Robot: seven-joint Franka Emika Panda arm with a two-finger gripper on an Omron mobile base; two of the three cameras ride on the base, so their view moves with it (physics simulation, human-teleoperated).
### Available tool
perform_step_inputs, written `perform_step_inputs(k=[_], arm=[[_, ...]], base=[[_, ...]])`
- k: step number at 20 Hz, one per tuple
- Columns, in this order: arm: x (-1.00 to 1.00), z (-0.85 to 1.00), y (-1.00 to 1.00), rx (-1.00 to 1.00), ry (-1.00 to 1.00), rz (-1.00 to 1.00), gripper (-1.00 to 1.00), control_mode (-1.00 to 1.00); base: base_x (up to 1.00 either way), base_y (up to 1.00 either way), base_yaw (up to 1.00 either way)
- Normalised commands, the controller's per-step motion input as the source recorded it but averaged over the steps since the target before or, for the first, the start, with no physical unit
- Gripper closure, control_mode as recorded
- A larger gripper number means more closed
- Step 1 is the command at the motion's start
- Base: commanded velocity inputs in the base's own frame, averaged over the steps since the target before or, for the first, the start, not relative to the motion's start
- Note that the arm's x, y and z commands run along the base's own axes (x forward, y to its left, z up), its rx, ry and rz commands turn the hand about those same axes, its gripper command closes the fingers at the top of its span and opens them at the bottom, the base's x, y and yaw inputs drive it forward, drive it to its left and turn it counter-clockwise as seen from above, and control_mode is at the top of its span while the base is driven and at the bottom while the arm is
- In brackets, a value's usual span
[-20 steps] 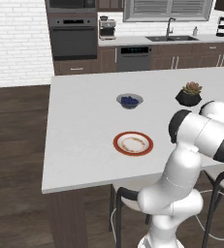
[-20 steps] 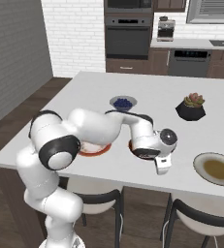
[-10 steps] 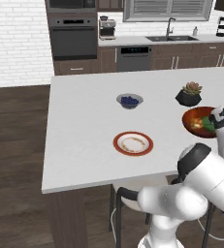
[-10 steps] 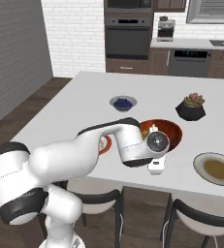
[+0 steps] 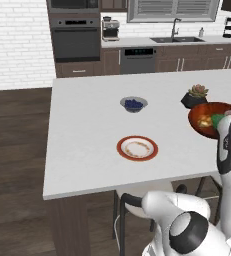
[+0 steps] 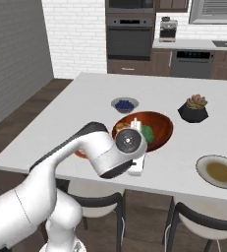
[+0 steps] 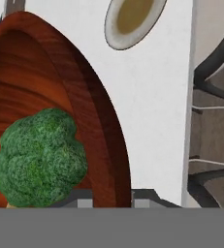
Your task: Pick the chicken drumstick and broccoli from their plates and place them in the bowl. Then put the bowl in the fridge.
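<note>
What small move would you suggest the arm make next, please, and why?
Probably lift the bowl a little higher above the counter. The broccoli and drumstick already lie in it, both plates look emptied, and the gripper already holds the bowl up by the rim.

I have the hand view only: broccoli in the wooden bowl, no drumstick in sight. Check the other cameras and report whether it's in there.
Observer: It's in. The left base view shows the chicken drumstick lying in the bowl, next to the broccoli.
Operator: Confirm the red-rimmed plate is cleared.
Observer: The red-rimmed plate sits near the counter's front edge with no drumstick on it.
Operator: List what stands close to the bowl.
Observer: A succulent in a black pot stands just past the bowl's far side, apart from it in the right base view.
</note>
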Motion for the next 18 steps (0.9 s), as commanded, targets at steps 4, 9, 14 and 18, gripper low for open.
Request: perform_step_inputs(k=[4,9,14,18], arm=[[-0.41,0.25,0.83,0.1,-0.09,0.0,1.0,-1.0],[-0.24,0.5,0.62,0.04,-0.01,0.0,1.0,-1.0],[-0.39,0.72,0.36,0.0,-0.01,0.0,1.0,-1.0],[-0.43,0.75,0.12,0.0,-0.05,0.0,1.0,-1.0]], base=[[0.0,0.0,0.0],[0.0,0.0,0.0],[0.0,0.0,0.0],[0.0,0.0,0.0]])
